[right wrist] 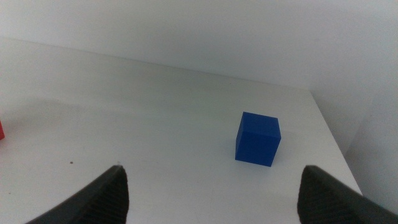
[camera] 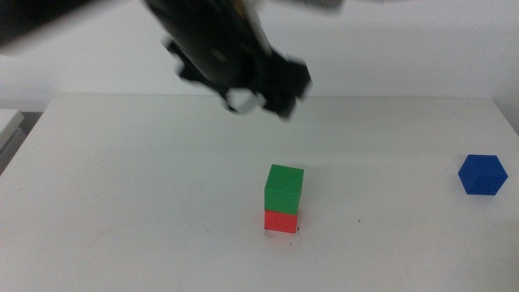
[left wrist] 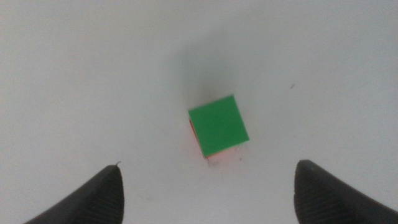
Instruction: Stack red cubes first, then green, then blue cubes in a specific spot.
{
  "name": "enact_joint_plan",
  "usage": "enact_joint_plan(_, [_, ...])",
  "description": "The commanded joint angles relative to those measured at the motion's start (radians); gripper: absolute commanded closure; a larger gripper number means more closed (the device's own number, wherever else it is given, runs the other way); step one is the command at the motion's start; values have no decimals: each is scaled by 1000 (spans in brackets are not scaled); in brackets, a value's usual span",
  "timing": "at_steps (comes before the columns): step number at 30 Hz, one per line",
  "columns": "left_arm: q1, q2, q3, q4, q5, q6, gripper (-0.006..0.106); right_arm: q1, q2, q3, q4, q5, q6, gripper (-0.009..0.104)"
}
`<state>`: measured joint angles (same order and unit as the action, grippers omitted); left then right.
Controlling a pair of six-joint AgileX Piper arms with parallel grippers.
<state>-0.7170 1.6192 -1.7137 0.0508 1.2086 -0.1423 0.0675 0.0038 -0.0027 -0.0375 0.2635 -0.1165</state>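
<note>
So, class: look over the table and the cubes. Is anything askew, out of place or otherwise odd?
Slightly. The green cube sits on the red cube a little off square: from above, a thin red sliver shows along two green edges. The blue cube lies apart at the table's right, unstacked. Both grippers, left and right, are open and empty.

Bare table rings the green cube (camera: 284,187) — left hand (camera: 263,101) high above.

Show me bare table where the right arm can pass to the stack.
Bare white tabletop runs between the blue cube and the green cube on the red cube. Crowded only above the stack, where the left gripper hangs.
</note>
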Motion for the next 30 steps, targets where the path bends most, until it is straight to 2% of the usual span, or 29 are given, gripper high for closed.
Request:
enact_joint_plan(1, [2, -139, 5, -6, 13, 68, 7, -8, -4, 3, -9, -2, -12, 2])
enact_joint_plan(7, [2, -439, 123, -41, 13, 83, 7, -8, -4, 3, -9, -2, -12, 2])
enact_joint_plan(12, [2, -654, 239, -125, -86, 84, 7, -8, -4, 3, -9, -2, -12, 2])
enact_joint_plan(22, [2, -689, 239, -127, -51, 78, 7, -8, -4, 3, -9, -2, -12, 2])
enact_joint_plan(30, [2, -689, 239, -93, -96, 90, 7, -8, -4, 3, -9, -2, -12, 2])
